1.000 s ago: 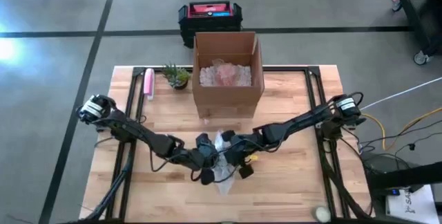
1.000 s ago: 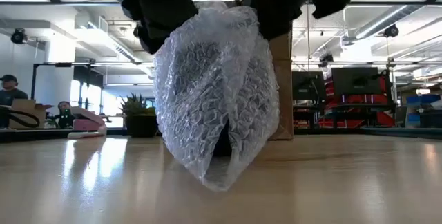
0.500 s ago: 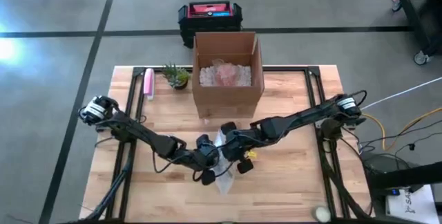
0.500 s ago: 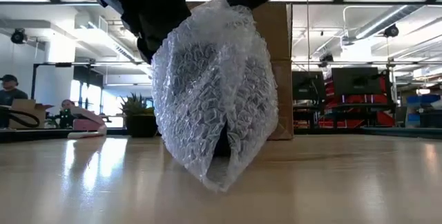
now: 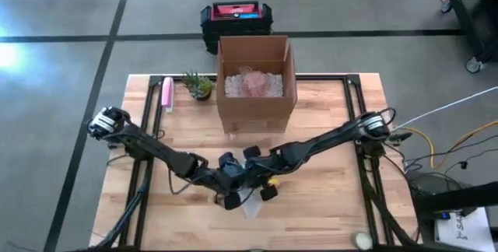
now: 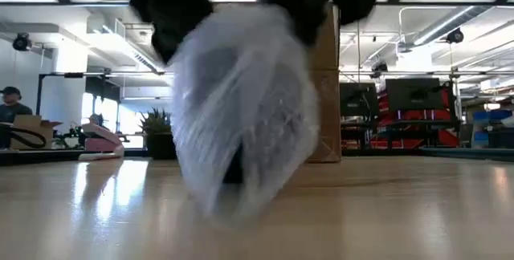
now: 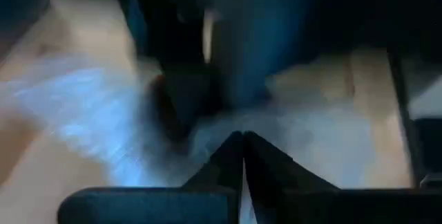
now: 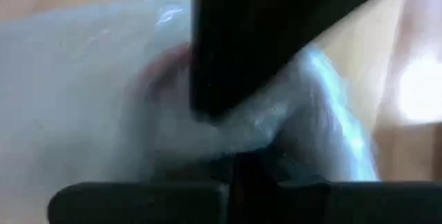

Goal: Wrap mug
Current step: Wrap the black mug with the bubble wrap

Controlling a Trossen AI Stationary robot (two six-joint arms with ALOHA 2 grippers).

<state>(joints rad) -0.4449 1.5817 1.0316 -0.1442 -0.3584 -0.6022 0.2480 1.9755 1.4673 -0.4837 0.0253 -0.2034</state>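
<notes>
Bubble wrap [image 6: 241,123] is gathered into a tall bundle near the front middle of the wooden table [image 5: 327,205], and the mug is judged to be inside it, since no mug is seen bare anywhere; a dark shape at the bundle's foot in the low view may be part of it. From the left, the left gripper [image 5: 230,183] is brought in high against the bundle's upper left side, and in its wrist view the two fingers [image 7: 228,156] are seen pressed together at their tips with the film just ahead, so a pinched fold is likely held, though this cannot be confirmed. The bundle is thus steadied from both flanks so that the loose film does not spring apart. On the right, the right gripper [image 5: 263,180] is closed on the gathered top of the wrap, apparently to pinch the upper folds together. Behind the bundle, the cardboard box [image 5: 256,81] is left standing with packing fill inside, probably to receive the wrapped piece.
</notes>
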